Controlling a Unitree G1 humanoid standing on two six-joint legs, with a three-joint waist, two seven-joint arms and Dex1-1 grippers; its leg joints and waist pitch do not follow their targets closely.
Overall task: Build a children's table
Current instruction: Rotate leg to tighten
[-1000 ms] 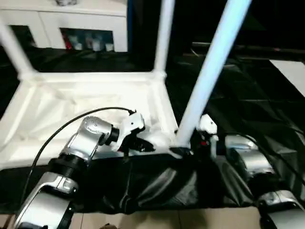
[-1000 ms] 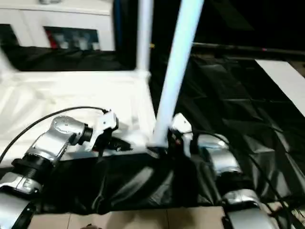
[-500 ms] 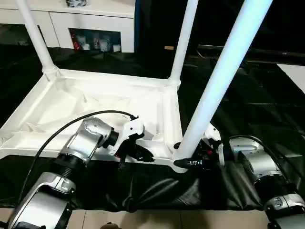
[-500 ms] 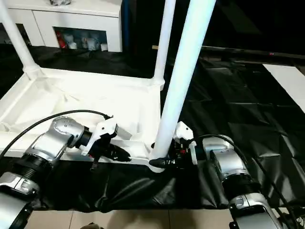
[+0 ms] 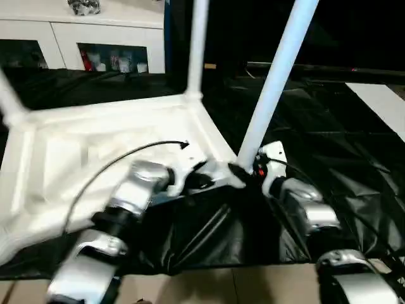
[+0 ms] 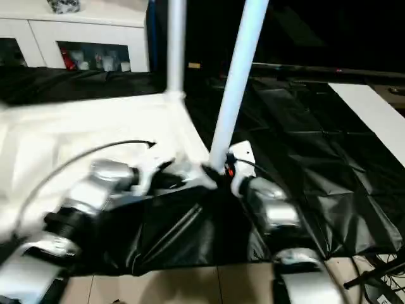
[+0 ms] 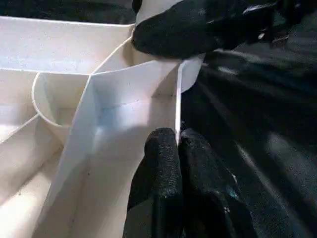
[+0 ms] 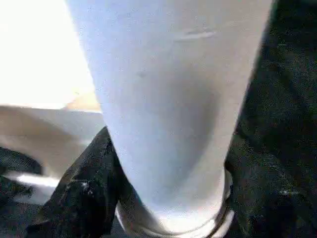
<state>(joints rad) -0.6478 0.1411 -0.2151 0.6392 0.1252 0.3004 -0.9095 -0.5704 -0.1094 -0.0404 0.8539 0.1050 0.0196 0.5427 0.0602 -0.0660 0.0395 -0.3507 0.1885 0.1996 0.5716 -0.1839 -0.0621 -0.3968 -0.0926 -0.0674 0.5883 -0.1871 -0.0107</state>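
The children's table lies upside down, its white ribbed top on black sheeting. Three round legs stand in its corner sockets: the near right leg, a far leg and a left leg. My left gripper is shut on the thin rim wall of the top beside the near right corner, one finger on each side. My right gripper is closed around the foot of the near right leg, with its black fingers hugging both sides of the tube.
A white glass-door cabinet stands behind the table. Crumpled black sheeting covers the floor around it, with a white panel at the far right and bare tan floor along the near edge.
The table has shifted and turned on the sheeting. Both grippers keep their places at the near right corner, on the rim and the leg.
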